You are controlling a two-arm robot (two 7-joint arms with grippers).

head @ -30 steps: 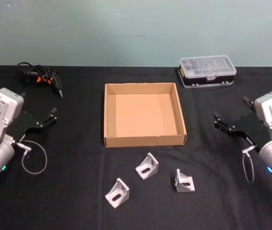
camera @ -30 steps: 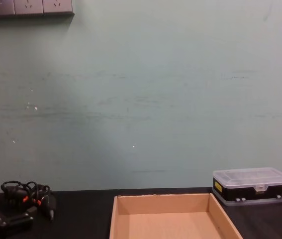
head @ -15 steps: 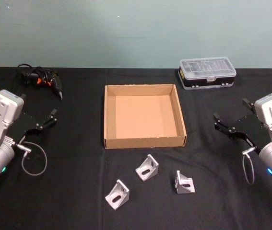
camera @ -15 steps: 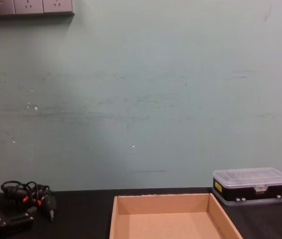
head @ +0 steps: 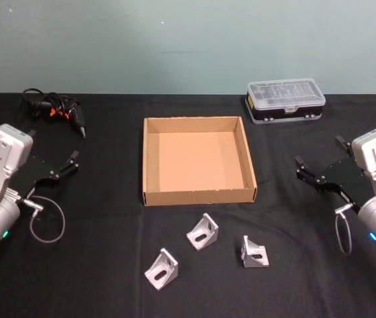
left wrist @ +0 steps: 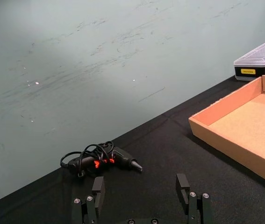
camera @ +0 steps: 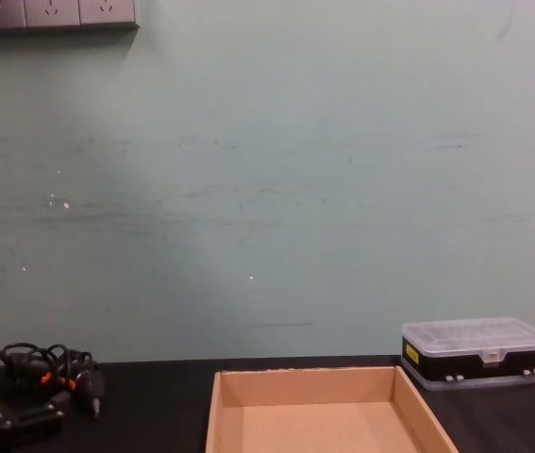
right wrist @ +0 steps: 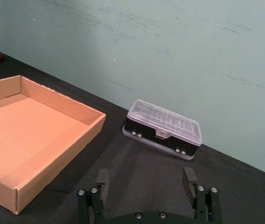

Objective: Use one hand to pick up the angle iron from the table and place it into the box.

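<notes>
1. Angle iron (head: 203,232): three alike, silver, lie on the table (head: 108,265), all on the robot's side of the box (head: 199,196). This one sits nearest the box's front wall. A second angle iron (head: 162,269) lies closer to the robot and to the left, and a third angle iron (head: 254,252) lies to the right. None touches another.
2. Handling, judged from appearance: solid metal, rigid, unlikely to bend or break. Probably compact and modest in weight, but the smooth bare faces may slip against hard fingers.
3. Grip point: close across the two flat side webs, or pinch one slotted flange through its thickness. Avoid the sloped edges, where the jaws would likely slide off.
4. Left gripper (left wrist: 140,186): out at the table's left side, jaws spread, holding nothing.
5. Right gripper (right wrist: 145,178): out at the table's right side, well apart from all three pieces, jaws spread, holding nothing.
6. Box: floor bare and walls low, so a short lift should clear the rim.
</notes>
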